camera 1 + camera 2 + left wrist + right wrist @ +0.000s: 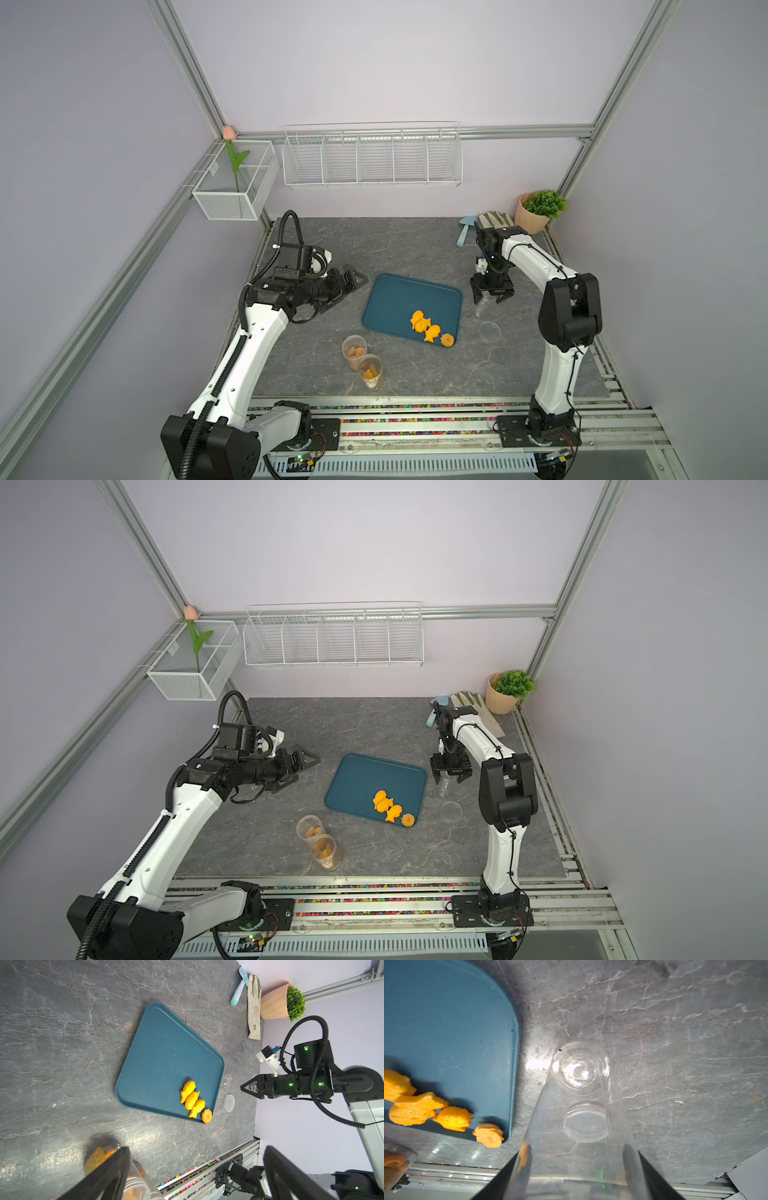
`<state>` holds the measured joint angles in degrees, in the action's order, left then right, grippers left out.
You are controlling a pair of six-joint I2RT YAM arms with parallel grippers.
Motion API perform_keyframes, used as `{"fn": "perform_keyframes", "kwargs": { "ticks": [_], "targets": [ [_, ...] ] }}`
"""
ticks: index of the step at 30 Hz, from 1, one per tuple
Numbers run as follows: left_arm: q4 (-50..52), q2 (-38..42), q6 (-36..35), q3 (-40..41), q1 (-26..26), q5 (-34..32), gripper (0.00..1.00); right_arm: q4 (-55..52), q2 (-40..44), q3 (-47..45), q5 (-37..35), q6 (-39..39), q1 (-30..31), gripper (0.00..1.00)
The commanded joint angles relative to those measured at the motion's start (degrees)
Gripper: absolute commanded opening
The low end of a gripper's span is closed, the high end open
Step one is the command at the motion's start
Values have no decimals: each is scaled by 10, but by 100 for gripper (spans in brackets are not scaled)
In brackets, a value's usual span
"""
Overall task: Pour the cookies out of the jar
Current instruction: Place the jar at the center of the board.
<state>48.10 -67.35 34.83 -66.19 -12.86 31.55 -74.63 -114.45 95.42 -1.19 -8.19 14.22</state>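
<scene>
An empty clear jar (482, 309) (444, 785) stands upright on the stone table just right of the blue tray (399, 295). My right gripper (492, 299) (577, 1147) reaches down over it, with a finger close to each side of the jar (581, 1076). The fingers are opening to let go of it. Several orange cookies (426, 326) (193, 1099) (415, 1105) lie in a row on the tray's near right part. My left gripper (347, 293) (196, 1149) hangs open and empty left of the tray.
A clear lid (489, 331) (585, 1122) lies on the table in front of the empty jar. Two more jars with cookies (354, 351) (370, 370) stand near the front, left of the tray. A trowel, glove and potted plant (540, 210) sit at the back right.
</scene>
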Motion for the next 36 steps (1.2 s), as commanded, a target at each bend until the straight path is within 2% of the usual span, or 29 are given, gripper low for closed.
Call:
{"fn": "perform_keyframes", "kwargs": {
  "ticks": [1, 15, 18, 19, 23, 24, 32, 36],
  "targets": [
    [5, 13, -2, 7, 1, 3, 100, 5, 12, -12, 11, -6, 8, 73],
    [-5, 27, 9, 23, 1, 2, 100, 2, 13, -1, 17, -14, 34, 74],
    [-5, 29, 9, 25, 1, 3, 100, 0, 14, 0, 17, -16, 34, 81],
    [-5, 30, 9, 25, 1, 3, 100, -2, 17, 2, 15, -16, 34, 87],
    [-5, 29, 9, 23, 1, 4, 100, -10, 29, 15, 8, -16, 34, 99],
    [-7, 29, 9, 23, 1, 5, 100, -13, 31, 20, 7, -17, 34, 89],
    [-9, 31, 9, 19, 1, 5, 100, -30, 75, 63, 0, -32, 34, 88],
    [-6, 37, 6, 19, 1, 5, 100, -22, 123, 79, -36, -51, 33, 88]
  ]
}}
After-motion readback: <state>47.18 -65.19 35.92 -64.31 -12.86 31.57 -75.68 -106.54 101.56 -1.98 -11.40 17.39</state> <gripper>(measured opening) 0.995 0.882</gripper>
